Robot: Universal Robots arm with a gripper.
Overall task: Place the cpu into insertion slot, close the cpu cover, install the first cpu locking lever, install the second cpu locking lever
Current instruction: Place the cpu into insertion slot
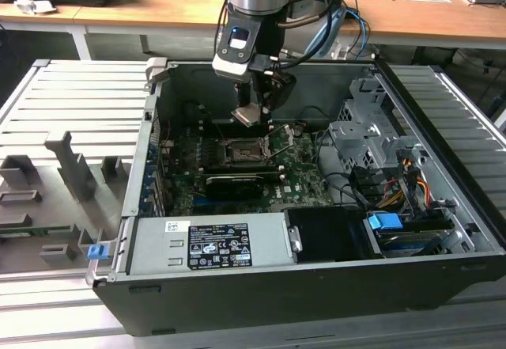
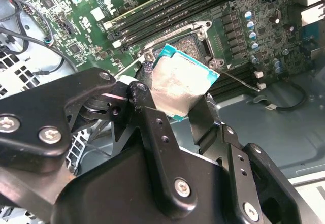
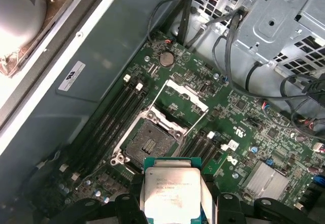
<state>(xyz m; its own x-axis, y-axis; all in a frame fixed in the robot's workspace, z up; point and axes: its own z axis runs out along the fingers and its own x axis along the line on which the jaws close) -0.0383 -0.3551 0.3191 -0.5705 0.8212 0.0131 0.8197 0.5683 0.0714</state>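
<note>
First wrist view, from near to far: the hand point(image 3: 175, 209) is clenched on the cpu point(image 3: 170, 188). Its fingers press two opposite edges, and the silver top of the chip faces the camera. The chip hangs in the air, apart from the green motherboard point(image 3: 244, 132). Just beyond the chip, and lower, lies the insertion slot point(image 3: 147, 142), with its dark centre bare. At the far side of the slot the cpu cover point(image 3: 187, 96) stands swung up, off the slot. In the exterior view the chip looks tilted above the slot, not level with it and not touching it.
</note>
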